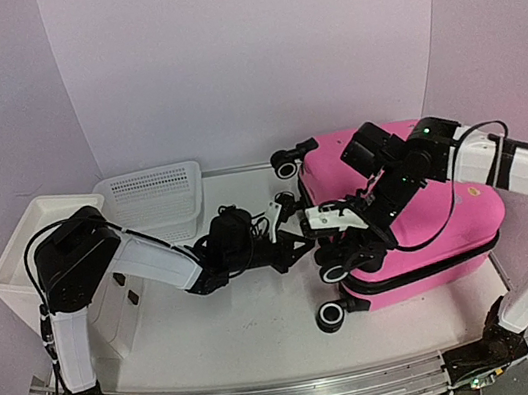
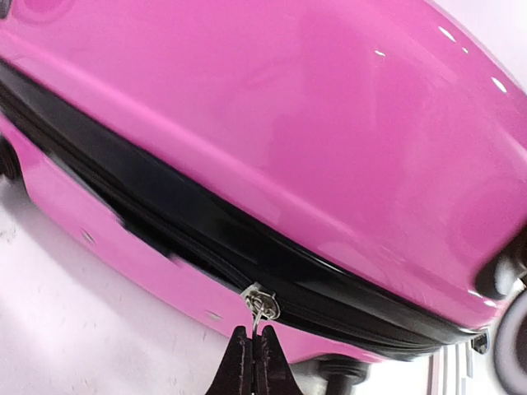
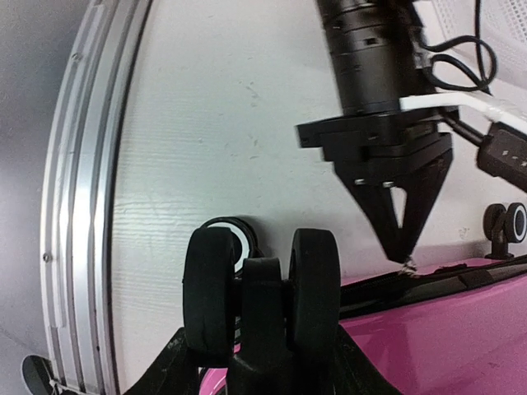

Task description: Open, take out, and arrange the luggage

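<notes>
The luggage [image 1: 427,201] lay flat on the table [image 1: 264,319] in the right half of the overhead view, its wheels toward the centre of the frame. The left arm [image 1: 152,257] rose from its base at the lower left, folded at the elbow in the upper left, and stretched its forearm low and level rightward to the case's edge. In its wrist view, at the bottom centre, the left gripper [image 2: 254,333] was pinched closed on the small metal zipper pull [image 2: 262,306] of the black zipper [image 2: 165,214]. The right arm [image 1: 502,163] climbed from the lower right, arched over the pink shell and angled down toward the centre. The right gripper [image 3: 263,362] clasped a black twin wheel [image 3: 263,280] between its fingers, low in its wrist view
</notes>
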Motion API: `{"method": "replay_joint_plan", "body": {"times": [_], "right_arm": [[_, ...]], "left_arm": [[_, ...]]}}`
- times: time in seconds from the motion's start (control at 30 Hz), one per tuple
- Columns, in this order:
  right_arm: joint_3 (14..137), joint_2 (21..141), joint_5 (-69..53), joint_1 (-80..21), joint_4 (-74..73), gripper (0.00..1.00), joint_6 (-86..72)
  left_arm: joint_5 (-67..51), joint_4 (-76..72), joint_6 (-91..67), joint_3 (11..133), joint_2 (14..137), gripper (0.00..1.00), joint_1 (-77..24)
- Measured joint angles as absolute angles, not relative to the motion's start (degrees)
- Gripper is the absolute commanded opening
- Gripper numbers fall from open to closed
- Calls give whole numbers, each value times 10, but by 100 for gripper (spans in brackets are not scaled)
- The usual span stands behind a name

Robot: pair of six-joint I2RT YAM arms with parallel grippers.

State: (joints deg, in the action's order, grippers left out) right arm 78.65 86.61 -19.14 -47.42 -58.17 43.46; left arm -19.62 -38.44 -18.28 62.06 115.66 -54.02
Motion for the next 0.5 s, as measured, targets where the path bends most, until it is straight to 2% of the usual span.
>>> {"method": "replay_joint_plan", "body": {"times": [0.2,0.5], "right_arm": [[720,778,-224,-470,-642,0,479],[692,741,-242,-461,-668,0,491]], "left_arm": [[-176,-377,-185,674,1195,0,-532],[-127,-368,-183,739,1242,0,-490]]}}
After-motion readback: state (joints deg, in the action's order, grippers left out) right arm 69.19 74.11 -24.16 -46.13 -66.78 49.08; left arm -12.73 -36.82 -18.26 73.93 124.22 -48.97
